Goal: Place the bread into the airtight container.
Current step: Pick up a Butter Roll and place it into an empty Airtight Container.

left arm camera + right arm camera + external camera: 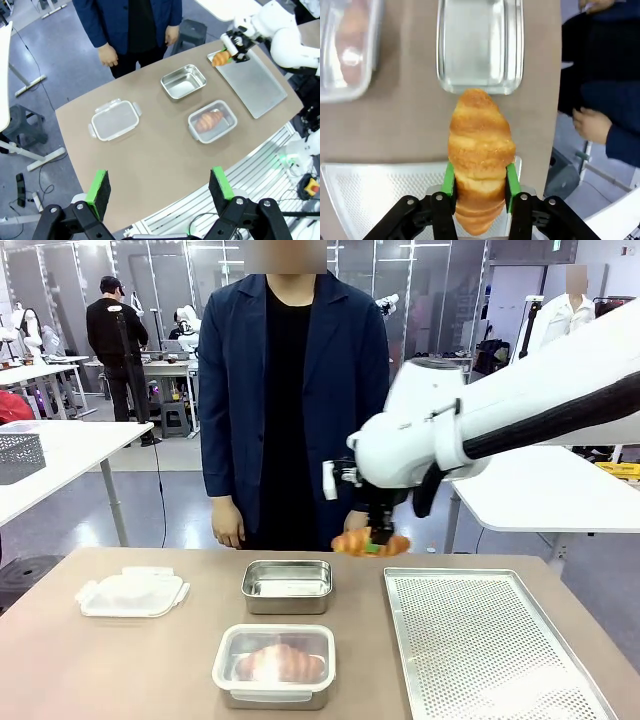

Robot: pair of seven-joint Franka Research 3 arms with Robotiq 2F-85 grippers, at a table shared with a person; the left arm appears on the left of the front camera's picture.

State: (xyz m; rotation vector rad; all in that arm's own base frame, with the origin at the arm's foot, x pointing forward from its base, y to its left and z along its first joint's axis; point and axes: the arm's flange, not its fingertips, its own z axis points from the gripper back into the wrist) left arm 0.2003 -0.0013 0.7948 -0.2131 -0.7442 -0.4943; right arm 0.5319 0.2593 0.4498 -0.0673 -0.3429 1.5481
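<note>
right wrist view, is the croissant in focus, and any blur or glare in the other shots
Right wrist view: the croissant is sharp, and there is a bright glare spot on the lidded container. Front view: the right arm and the croissant look soft, as if smeared by motion. Left wrist view: evenly lit, the table crisp.

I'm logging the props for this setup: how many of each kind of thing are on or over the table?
Croissants: 2 (one held in the right gripper, one under a closed lid)
Steel containers: 2
Loose lid: 1
Perforated tray: 1
Total: 6
</note>
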